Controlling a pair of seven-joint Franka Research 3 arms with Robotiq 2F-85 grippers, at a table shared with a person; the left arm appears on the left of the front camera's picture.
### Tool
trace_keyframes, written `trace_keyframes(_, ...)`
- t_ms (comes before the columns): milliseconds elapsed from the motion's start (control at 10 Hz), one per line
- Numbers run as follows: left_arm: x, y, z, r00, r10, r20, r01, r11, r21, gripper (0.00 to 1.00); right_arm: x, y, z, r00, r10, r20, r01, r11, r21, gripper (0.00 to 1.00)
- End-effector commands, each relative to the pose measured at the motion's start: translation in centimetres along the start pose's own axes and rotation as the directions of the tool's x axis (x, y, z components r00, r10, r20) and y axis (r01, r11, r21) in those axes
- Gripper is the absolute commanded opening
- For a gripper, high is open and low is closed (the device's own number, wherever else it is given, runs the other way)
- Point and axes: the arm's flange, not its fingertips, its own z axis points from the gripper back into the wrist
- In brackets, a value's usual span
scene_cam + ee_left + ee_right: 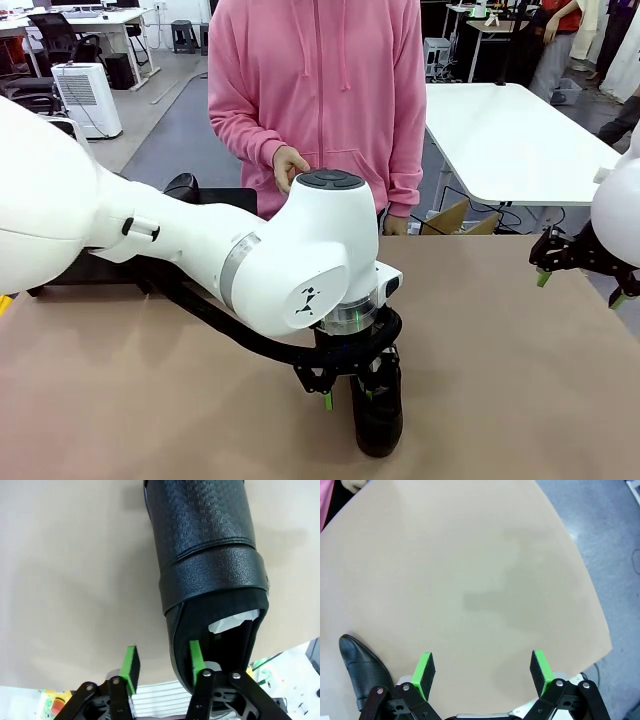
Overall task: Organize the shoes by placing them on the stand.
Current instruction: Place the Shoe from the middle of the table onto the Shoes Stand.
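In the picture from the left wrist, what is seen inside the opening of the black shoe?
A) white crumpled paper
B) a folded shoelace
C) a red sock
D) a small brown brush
A: in the left wrist view, white crumpled paper shows in the opening of the black shoe, just beyond the left hand and its green pads.

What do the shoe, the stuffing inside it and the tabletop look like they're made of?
Shoe: black leather or a lookalike, part glossy, with a perforated texture and a stitched band. Stuffing: white crumpled paper, judging by its creases. Tabletop: smooth matte beige, perhaps laminate.
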Motion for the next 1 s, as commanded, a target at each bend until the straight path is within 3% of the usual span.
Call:
trace_keyframes(0,0.4,-0.3,0.5,1.000,-0.014,-0.021,0.014,1.000,-0.002,0.19,0.1,-0.1,0.0,1.000,0.017,0.002,-0.017,1.000,0.020,1.00)
trace_keyframes(100,0.4,-0.2,0.5,1.000,-0.012,-0.020,0.012,1.000,-0.001,0.00,0.1,-0.1,0.0,1.000,0.017,0.002,-0.017,1.000,0.020,1.00)
trace_keyframes(700,0.1,-0.6,1.4,0.995,-0.098,-0.017,0.097,0.995,-0.021,0.00,0.1,-0.1,0.0,1.000,0.017,0.002,-0.017,1.000,0.020,1.00)
trace_keyframes(900,-1.1,0.4,4.9,0.987,-0.142,0.071,0.145,0.989,-0.032,0.00,0.1,-0.1,0.0,1.000,0.017,0.002,-0.017,1.000,0.020,1.00)
